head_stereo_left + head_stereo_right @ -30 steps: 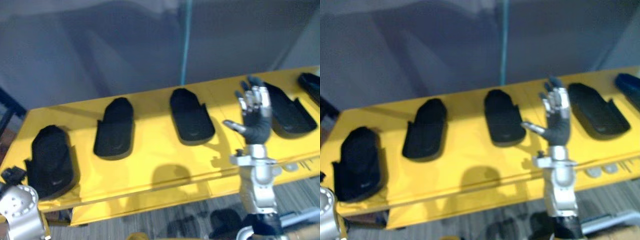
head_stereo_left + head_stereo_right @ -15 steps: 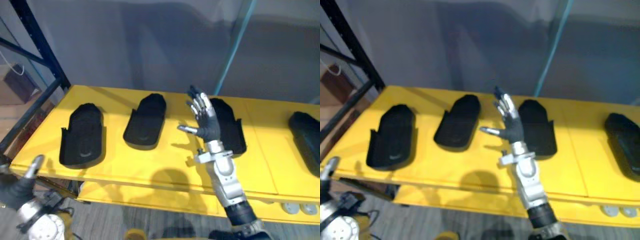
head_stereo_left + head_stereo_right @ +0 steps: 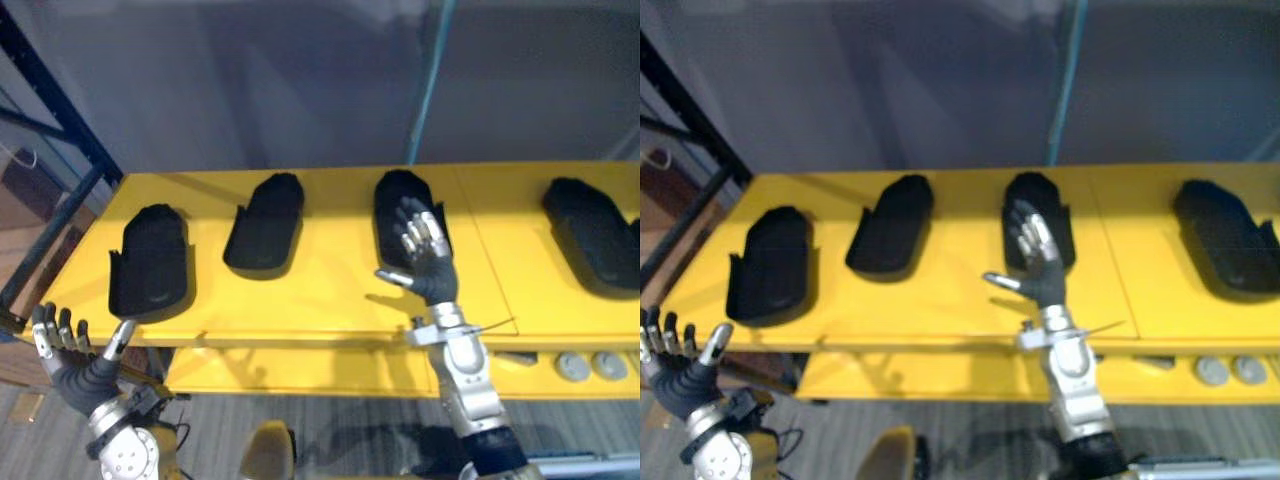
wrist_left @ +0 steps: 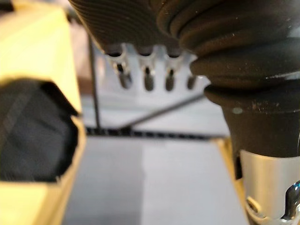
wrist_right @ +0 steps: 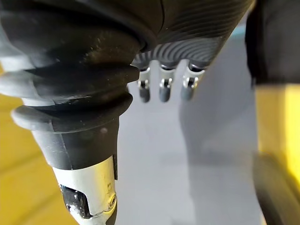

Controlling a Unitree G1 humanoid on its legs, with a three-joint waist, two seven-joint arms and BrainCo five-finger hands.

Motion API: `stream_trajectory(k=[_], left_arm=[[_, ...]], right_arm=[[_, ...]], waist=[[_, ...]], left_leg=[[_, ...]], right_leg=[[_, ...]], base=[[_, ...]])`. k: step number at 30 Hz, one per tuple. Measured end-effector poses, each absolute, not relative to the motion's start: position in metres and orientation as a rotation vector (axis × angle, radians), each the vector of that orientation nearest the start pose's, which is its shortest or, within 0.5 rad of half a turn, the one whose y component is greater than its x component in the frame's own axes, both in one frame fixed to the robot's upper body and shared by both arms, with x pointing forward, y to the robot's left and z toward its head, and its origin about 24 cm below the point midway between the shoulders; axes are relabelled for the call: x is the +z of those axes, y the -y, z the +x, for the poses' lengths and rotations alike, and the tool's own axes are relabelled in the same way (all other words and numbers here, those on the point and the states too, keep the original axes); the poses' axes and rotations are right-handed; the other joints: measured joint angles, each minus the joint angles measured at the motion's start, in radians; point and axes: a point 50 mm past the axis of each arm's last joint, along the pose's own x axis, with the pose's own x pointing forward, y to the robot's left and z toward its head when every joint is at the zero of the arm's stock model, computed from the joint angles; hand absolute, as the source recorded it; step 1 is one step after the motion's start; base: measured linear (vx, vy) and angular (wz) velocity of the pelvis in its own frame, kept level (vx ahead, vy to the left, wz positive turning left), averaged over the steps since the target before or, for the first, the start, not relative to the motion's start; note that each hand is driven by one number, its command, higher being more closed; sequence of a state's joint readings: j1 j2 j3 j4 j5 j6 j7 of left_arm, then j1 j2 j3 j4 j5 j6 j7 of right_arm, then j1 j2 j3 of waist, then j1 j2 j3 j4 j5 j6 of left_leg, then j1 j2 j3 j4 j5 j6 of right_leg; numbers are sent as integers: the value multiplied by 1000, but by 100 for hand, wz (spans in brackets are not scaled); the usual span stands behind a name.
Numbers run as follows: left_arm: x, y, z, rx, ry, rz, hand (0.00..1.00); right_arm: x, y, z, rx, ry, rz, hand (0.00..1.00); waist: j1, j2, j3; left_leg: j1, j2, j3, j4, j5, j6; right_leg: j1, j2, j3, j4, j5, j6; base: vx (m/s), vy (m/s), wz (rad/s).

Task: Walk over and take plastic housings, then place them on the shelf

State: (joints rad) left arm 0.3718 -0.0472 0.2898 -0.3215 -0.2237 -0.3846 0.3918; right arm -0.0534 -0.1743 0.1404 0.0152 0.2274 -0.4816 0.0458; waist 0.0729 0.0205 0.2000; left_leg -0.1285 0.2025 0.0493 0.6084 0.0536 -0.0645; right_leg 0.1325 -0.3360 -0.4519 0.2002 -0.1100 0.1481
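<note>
Once beside, right hand (image 3: 428,265) (over housing (image 3: 398,198))

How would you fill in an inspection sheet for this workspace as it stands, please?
Surface: yellow table, flat, with a lower yellow ledge under its front edge.
Job's things: four, of black plastic, lying apart in a row: far-left housing, second housing, third housing, far-right housing.
Clutter: round grey discs on the ledge, at the right.
Robot hands: right robot hand open, raised before the third housing, holding nothing; left robot hand open, low by the table's left corner, holding nothing.
Cables: a thin wire by the right wrist, dark cables by the left arm's base.
Surroundings: grey wall, dark rack upright at left, teal pole, grey floor.
</note>
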Motion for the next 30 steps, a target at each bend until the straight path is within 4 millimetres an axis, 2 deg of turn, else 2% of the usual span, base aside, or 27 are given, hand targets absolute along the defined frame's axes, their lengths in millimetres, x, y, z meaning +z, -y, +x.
stream_trajectory(k=[1,3,4,5,6,7,9,10,11,12,13,14,15,16,20,22,24,25,27,29,30], left_arm=[[75,-249,146,797,383,-141,0],[81,-247,151,784,417,-120,0],[88,-244,159,769,453,-103,0],[93,-242,165,751,479,-97,0],[106,-240,177,703,540,-72,0],[117,-243,184,671,593,-32,0],[129,-248,187,648,637,26,0],[135,-249,185,650,667,67,0],[140,-251,184,655,689,75,0],[147,-255,182,676,724,93,0],[149,-259,182,717,738,92,0],[150,-260,181,744,740,92,0],[145,-263,177,815,727,90,0],[143,-264,174,871,721,70,0],[137,-270,163,1034,686,14,0],[127,-270,156,1086,628,-8,0],[114,-277,140,1158,549,19,0],[103,-285,128,1204,486,64,0],[89,-293,120,1247,413,100,0],[59,-303,114,1289,264,131,0],[35,-307,108,1314,139,152,0]], right_arm=[[95,148,250,177,504,80,0],[96,150,250,172,516,79,0],[97,150,250,164,522,76,0],[98,151,251,150,526,66,0],[99,155,252,100,531,53,0],[99,152,252,64,535,72,0],[101,148,253,39,544,75,0],[102,147,253,38,554,69,0],[105,147,253,39,565,70,0],[112,146,251,44,601,64,0],[123,145,248,51,655,56,0],[127,144,246,62,681,54,0],[135,142,245,92,722,43,0],[144,140,246,130,765,28,0],[172,130,252,231,882,-10,0],[177,129,250,260,905,-35,0],[181,126,248,293,918,-53,0],[182,123,246,327,920,-68,0],[183,118,243,391,923,-79,0],[185,106,238,509,935,-69,0],[186,96,234,604,937,-42,0]], waist=[[-5,30,-19],[-12,36,-24],[-24,42,-30],[-31,37,-28],[-32,14,-14],[-24,-5,-10],[-18,-6,-8],[-18,0,-8],[-17,-2,-10],[-22,-13,-16],[-30,-23,-21],[-26,-30,-21],[-10,-33,-26],[3,-32,-30],[15,-16,-33],[23,-7,-38],[32,-7,-45],[35,-8,-53],[43,-13,-61],[54,-18,-66],[54,-24,-75]], left_leg=[[56,14,-15,-70,-14,-27],[100,14,18,-154,-125,-105],[121,12,60,-208,-199,-121],[128,9,75,-226,-229,-128],[128,-14,75,-241,-262,-135],[133,-38,72,-252,-270,-125],[173,-50,73,-286,-269,-118],[208,-46,74,-320,-269,-99],[215,-43,70,-333,-268,-94],[211,-41,59,-360,-258,-77],[193,-42,43,-382,-252,-68],[192,-47,42,-394,-247,-63],[197,-54,46,-409,-239,-70],[187,-54,43,-427,-226,-79],[161,-40,12,-505,-164,-110],[173,-19,-6,-547,-137,-122],[195,-7,-13,-584,-111,-128],[201,-8,-13,-602,-102,-127],[202,-14,-12,-610,-95,-124],[216,-21,-7,-634,-82,-121],[217,-23,-7,-645,-75,-121]], right_leg=[[-22,3,24,2,11,20],[-36,-6,41,6,34,46],[-38,-15,31,-4,58,61],[-34,-19,19,-8,71,70],[-22,-41,6,-12,103,75],[-23,-58,13,-2,158,60],[-36,-79,30,69,249,41],[-69,-84,73,137,234,27],[-79,-70,93,160,191,9],[-92,-22,128,170,131,-2],[-102,27,129,141,100,-11],[-101,47,117,115,97,-17],[-78,51,85,62,86,-30],[-50,65,76,-3,87,-28],[-23,116,27,-134,101,-5],[3,139,-8,-149,101,-6],[22,152,-17,-153,100,-7],[26,157,-18,-155,100,-7],[26,151,-18,-157,100,-7],[27,146,-15,-158,100,-7],[26,145,-15,-159,100,-7]], base=[[13,323,-35],[21,391,-2],[9,423,39],[-9,336,72],[-27,430,66],[-35,441,62],[-20,481,23],[17,293,9],[22,176,35],[6,77,67],[-5,44,70],[-3,-9,32],[-12,-43,9],[-24,-57,5],[-22,-139,22],[27,-122,48],[28,-45,29],[5,-22,17],[-4,-3,5],[0,0,0],[-33,3,2]])
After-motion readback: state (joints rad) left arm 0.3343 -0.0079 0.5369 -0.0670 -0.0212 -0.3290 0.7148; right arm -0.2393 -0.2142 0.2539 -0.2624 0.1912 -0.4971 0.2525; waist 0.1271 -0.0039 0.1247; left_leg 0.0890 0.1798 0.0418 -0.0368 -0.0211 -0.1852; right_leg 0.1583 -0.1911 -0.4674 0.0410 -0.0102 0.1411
